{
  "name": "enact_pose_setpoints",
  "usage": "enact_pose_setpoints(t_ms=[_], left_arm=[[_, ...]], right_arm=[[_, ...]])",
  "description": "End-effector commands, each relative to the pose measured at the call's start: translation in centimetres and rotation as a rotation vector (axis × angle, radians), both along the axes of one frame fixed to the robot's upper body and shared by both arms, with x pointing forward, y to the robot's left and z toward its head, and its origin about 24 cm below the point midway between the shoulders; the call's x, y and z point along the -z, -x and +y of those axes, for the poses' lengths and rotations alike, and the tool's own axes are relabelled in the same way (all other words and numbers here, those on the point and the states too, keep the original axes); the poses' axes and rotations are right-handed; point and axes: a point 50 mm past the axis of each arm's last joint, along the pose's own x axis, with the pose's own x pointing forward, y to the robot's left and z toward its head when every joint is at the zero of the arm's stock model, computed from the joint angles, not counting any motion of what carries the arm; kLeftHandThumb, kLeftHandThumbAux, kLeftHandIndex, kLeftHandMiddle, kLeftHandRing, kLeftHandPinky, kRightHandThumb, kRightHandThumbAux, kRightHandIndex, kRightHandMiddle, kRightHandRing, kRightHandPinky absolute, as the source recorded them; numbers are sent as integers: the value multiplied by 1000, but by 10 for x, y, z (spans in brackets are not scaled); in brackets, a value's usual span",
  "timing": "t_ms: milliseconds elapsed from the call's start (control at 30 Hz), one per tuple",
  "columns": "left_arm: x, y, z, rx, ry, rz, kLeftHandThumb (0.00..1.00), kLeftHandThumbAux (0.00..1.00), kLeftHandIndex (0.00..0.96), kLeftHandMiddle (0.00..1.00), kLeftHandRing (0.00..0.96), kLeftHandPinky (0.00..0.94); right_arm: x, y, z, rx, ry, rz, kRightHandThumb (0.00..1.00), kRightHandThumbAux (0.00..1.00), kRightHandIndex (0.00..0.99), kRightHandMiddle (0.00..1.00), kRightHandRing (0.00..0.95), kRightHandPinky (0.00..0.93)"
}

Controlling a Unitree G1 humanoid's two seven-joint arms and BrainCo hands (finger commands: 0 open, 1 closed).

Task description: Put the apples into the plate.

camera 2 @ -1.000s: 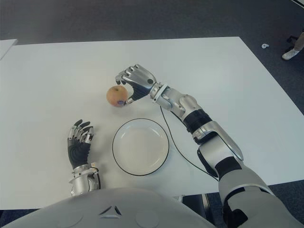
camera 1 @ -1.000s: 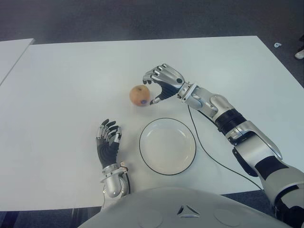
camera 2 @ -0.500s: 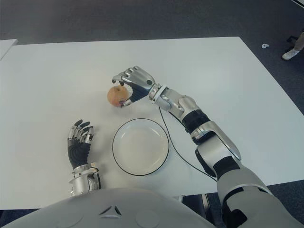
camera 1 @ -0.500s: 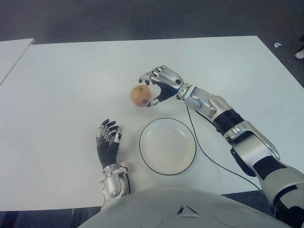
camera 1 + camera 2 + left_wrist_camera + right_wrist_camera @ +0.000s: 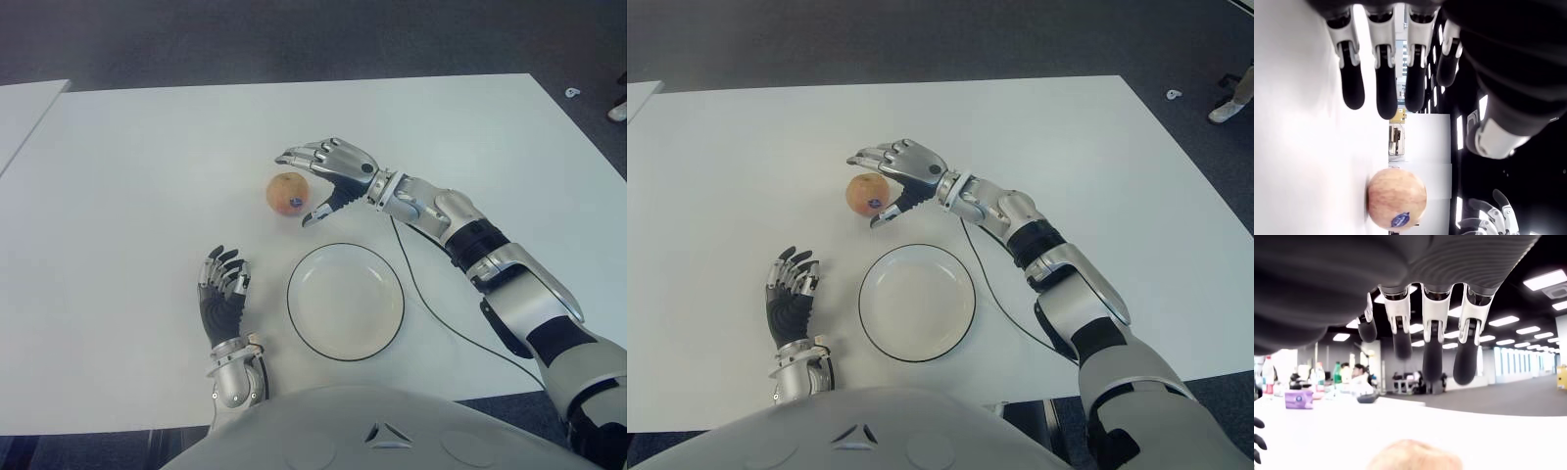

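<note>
Fingers (image 5: 1432,350) of the right hand (image 5: 328,171) hang straight and spread in the right wrist view, with the top of the apple (image 5: 286,193) showing blurred beneath them; whether any fingertip touches the fruit cannot be told from there. The eye views settle more: the hand cups over the apple's right side, fingers reaching above it and the thumb low beside it, holding nothing. The left wrist view adds the apple's blue sticker and shows the fruit sitting on the white table (image 5: 127,196), well beyond the left hand's own extended fingers.

That left hand (image 5: 222,289) shows near the table's front edge, to the left of the plate (image 5: 345,301), fingers loosely spread and empty. The plate, white with a dark rim, holds nothing and lies just in front of the apple, apart from it. A thin black cable (image 5: 431,313) runs from the right wrist past the plate's right side. Behind the table in the right wrist view, a person sits far off among bottles.

Half a second ago the right fingers curled closer round the apple; they have now opened out, and the apple sits in much the same spot.
</note>
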Motion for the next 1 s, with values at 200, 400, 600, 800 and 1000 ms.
enact_pose_setpoints(t_ms=[200, 400, 600, 800, 1000], left_arm=[[9, -2, -14, -12, 67, 55, 439, 643, 213, 316, 367, 385], [9, -2, -16, -11, 72, 64, 447, 647, 216, 315, 364, 384], [8, -1, -19, -8, 74, 67, 458, 651, 218, 317, 364, 385], [7, 2, -22, -6, 78, 59, 467, 653, 216, 317, 364, 386], [6, 7, -28, -4, 76, 59, 470, 654, 215, 315, 363, 384]], right_arm=[[1, -9, 8, -3, 65, 18, 167, 131, 0, 0, 0, 0], [0, -16, 10, 14, 80, 31, 172, 127, 0, 0, 0, 0], [0, -20, 14, 28, 82, 43, 185, 119, 0, 0, 0, 0], [1, -22, 18, 31, 90, 52, 199, 126, 0, 0, 0, 0], [8, -21, 29, 42, 97, 80, 215, 138, 0, 0, 0, 0]])
